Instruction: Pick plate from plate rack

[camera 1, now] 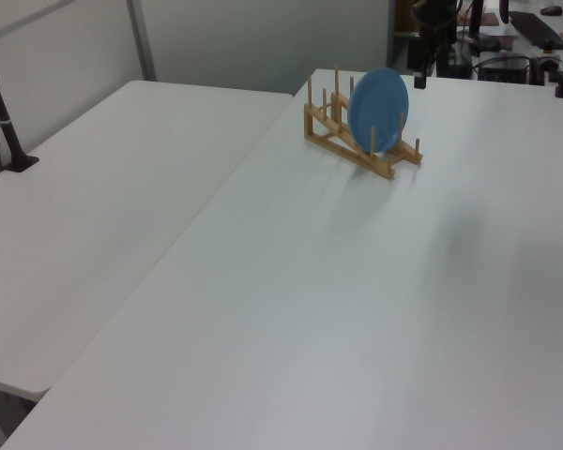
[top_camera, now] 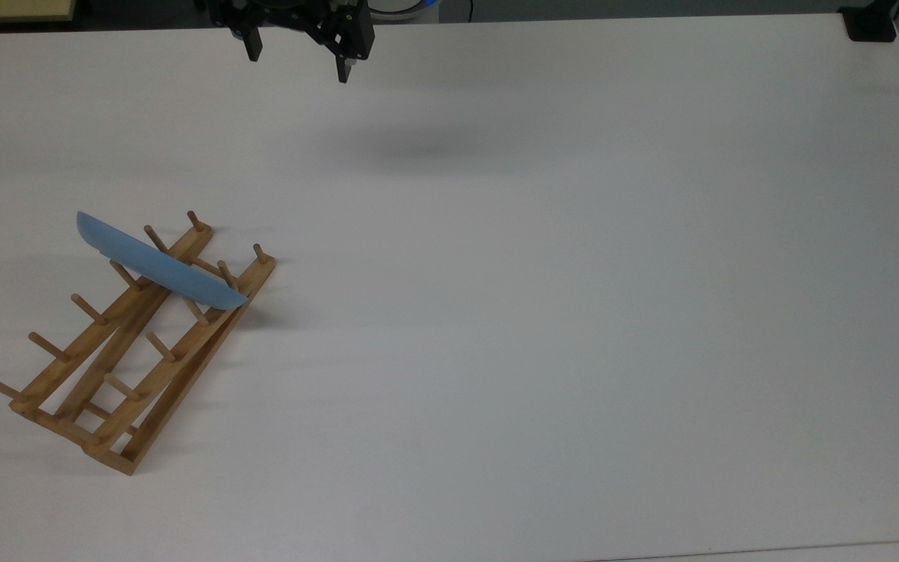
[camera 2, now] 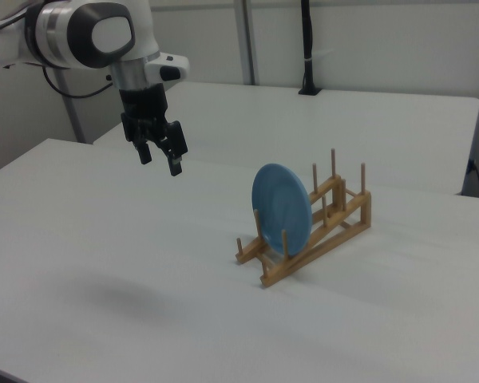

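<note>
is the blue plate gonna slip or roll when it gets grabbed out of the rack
The plate looks glossy and thin-rimmed, so it may slip in a pinch. Standing on edge between the plate rack's pegs, it is round and could roll if nudged free. It probably stays rigid.

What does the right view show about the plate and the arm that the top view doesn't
Right view: the plate's round blue face, standing upright near one end of the plate rack, plus the arm's white body above the gripper. Top view: the plate edge-on as a thin crescent lying diagonally across the rack's two peg rows, and the gripper's shadow on the table. Both: gripper open, raised and well apart from the plate.
</note>
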